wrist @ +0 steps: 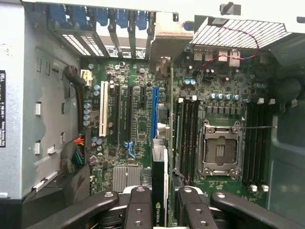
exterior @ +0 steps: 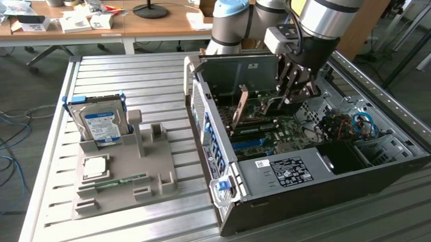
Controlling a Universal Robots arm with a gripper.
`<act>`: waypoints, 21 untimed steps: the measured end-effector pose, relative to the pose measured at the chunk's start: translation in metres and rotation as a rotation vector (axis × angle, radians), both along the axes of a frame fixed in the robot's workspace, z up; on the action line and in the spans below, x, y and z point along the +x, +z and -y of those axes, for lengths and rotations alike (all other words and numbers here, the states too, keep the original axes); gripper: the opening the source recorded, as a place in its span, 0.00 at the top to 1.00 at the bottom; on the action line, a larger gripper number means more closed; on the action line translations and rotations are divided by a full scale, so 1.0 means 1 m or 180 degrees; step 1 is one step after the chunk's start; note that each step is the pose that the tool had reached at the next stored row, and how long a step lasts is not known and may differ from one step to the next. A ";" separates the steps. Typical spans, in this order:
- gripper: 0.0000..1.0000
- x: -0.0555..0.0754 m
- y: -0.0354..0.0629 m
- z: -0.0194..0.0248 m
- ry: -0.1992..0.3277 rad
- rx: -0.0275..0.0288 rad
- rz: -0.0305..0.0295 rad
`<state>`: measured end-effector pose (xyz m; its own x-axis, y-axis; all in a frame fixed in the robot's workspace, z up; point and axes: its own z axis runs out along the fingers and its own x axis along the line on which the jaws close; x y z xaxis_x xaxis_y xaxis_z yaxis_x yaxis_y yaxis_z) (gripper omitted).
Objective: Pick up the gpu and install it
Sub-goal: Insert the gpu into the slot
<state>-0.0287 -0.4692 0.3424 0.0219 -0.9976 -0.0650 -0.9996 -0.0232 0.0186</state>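
The jaws are closed on the gpu, one pressed to each flat face, pinching its slim body. The wrist view shows the card edge-on, as a thin dark strip with a green logo close to the jaws. Its long axis runs parallel to the expansion slots on the motherboard, and its edge lines up closely with the blue slot. Whether it touches that slot cannot be told, nor which end carries the bracket.

In the exterior view the arm reaches down into the open case, which lies on its side on the slatted surface. The jaws hang over the board, well away from the case's rear wall.

Room beside the card is tight. The memory slots run just beside one face, with the CPU socket beyond them. On the other side lie a black slot, a white slot and a finned heatsink. A cable bundle sits by the case wall, well apart from the card.

At the exterior view's left, well apart from the case, a grey holder carries an upright hard drive and a flat memory stick.
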 end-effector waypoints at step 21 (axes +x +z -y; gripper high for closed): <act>0.74 -0.001 -0.0277 -0.0001 0.0000 0.0015 0.0010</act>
<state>-0.0293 -0.4691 0.3147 0.0221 -0.9973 -0.0695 -0.9996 -0.0232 0.0152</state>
